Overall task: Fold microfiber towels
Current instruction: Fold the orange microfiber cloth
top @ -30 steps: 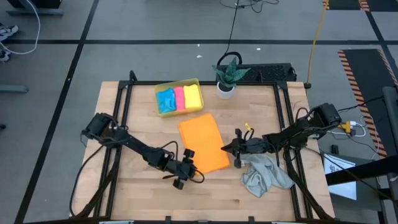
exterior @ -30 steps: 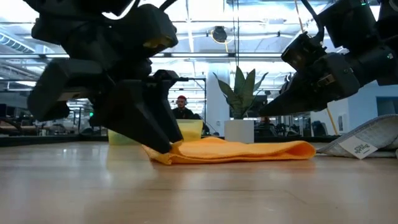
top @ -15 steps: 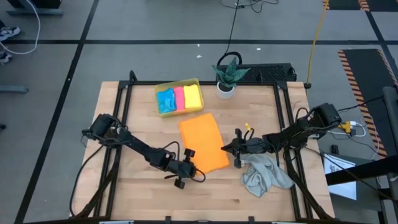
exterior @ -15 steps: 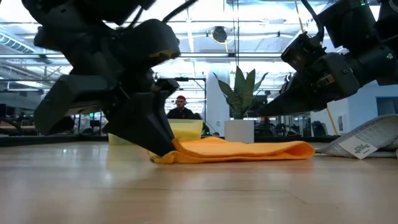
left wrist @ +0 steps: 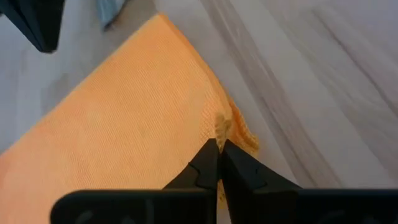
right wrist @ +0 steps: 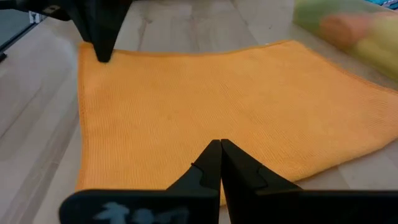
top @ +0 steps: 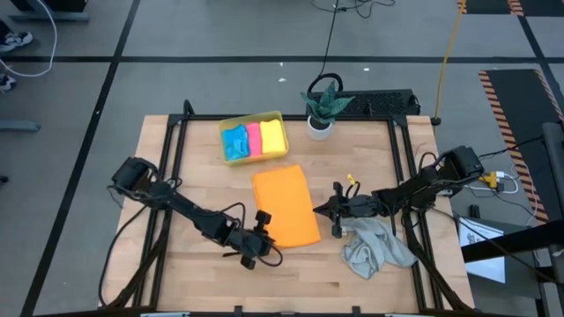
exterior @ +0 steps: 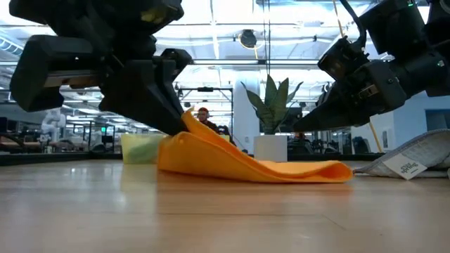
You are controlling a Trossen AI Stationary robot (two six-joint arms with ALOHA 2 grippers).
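High view: orange towel (top: 286, 206) lies center frame on the bench (top: 352, 150); left claw (top: 262, 231) is pinched on its lower-left corner, right claw (top: 318, 210) closed at its right edge. Low view: that corner is lifted off the bench at left, so the fold seems to be starting. Wrist views: only the left claw's tips are clamped on orange cloth; next move prob. needs the corner carried across w/o slipping.

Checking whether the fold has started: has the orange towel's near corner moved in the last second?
Yes. The left gripper has lifted the orange towel corner off the table.
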